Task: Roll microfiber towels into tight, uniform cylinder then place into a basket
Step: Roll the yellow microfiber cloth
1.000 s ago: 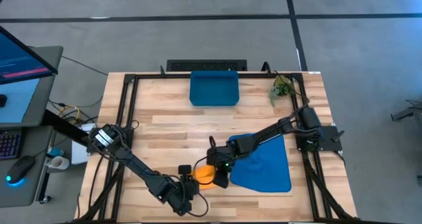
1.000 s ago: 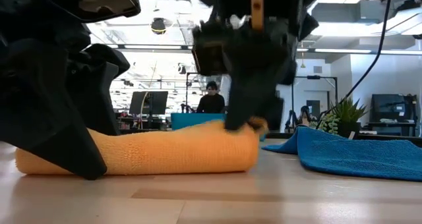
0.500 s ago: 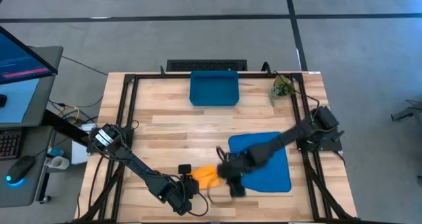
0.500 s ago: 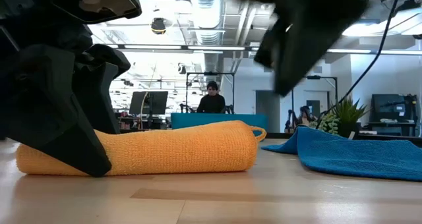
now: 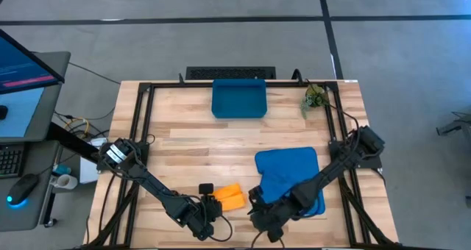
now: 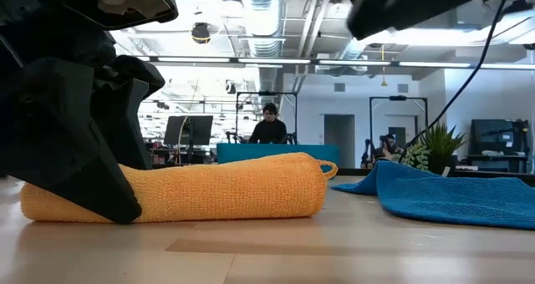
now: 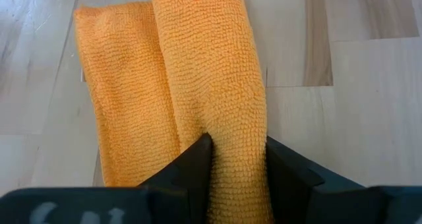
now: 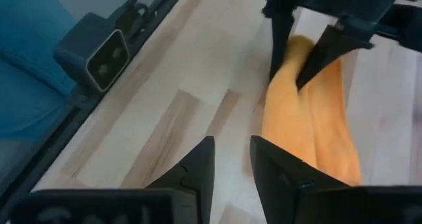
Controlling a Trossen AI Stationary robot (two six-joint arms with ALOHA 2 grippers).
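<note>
Small green plant (image 5: 314,97) at the table's (image 5: 191,143) far right corner, person (image 6: 268,125) seated beyond, monitor (image 5: 22,66)

Rolled orange-yellow towel (image 6: 192,190) lying lengthwise on the pale wooden surface (image 6: 276,251), with a small loop sticking up at its right end. Left tool (image 6: 79,163) looming large and dark at the left, clamped over the roll's left end, one finger tip down on the surface in front of the cloth. Bright blue towel (image 6: 443,196) spread loose and rumpled at the right, apart from the roll. Dark bulk of the other arm (image 6: 410,4) across the upper right corner, well above both cloths. Behind the roll, top edge of the dark-blue basket (image 6: 251,153). Farther back, a green plant (image 6: 430,150), a seated person (image 6: 268,127), monitors, ceiling lights.
</note>
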